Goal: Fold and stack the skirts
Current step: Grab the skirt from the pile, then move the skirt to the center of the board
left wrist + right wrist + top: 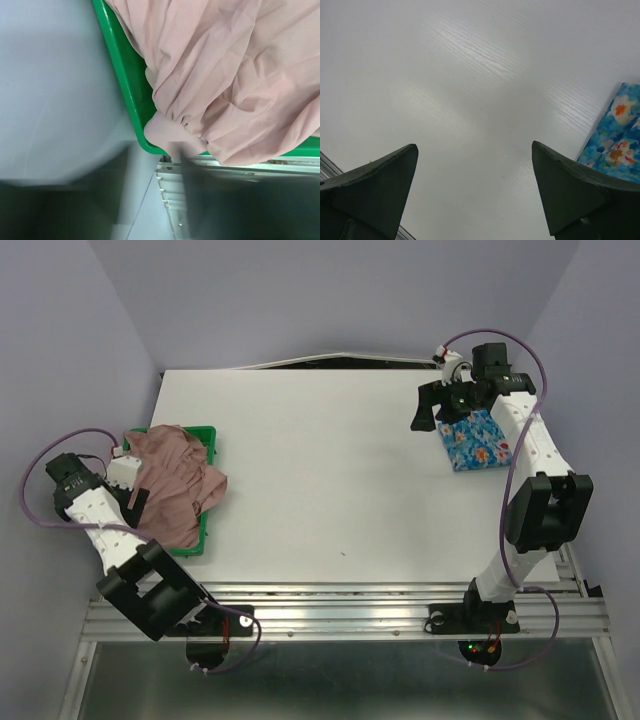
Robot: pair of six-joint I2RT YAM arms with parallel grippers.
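Blue skirt (618, 136) lies just beside the spread right gripper (474, 149).

A green tray (207, 437) sits at the white table's (330, 470) left edge.

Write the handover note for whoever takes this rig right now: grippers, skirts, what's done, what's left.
Right gripper: open and empty, over the bare table beside the blue flowered skirt.
Left gripper: at the edge of the pink skirt. Its own view is blurred, but it is open.
Blue flowered skirt: folded, lying flat at the far right of the table.
Pink skirt: an unfolded heap over the green tray, spilling past its rim.
White skirt: not in view.
Done: one skirt folded.
Left: fold the pink skirt and stack it on the blue one.
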